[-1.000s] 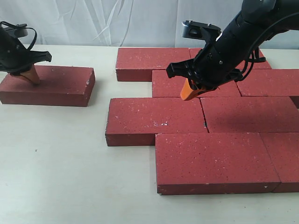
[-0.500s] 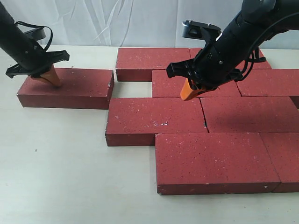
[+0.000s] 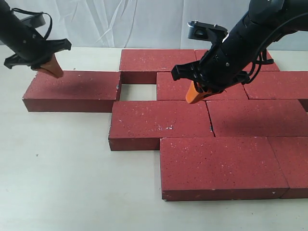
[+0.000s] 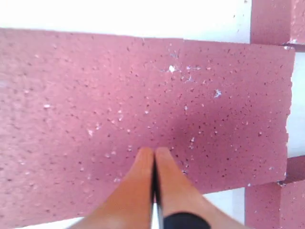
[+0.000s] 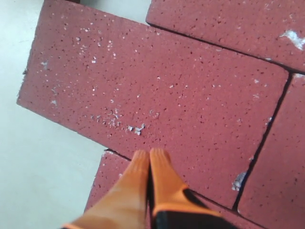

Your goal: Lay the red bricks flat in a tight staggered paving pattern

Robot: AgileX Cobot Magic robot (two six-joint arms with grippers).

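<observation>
Left arm and right arm are clad in black; orange tapered fingers are fitted; black cables are looped alongside.

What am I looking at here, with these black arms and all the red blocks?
This is a robot with two black arms, each ending in a pair of orange fingers. The wide picture comes from a camera standing apart from the arms: the left fingers are over one brick off to the left, the right fingers over the laid bricks. The two close-ups come from cameras on the wrists, looking down past the fingers. Both pairs are pressed shut and hold nothing. The red bricks lie flat on a pale table, in offset rows like paving. The left brick sits at the edge of the pattern, with a small bare gap beside it.
</observation>
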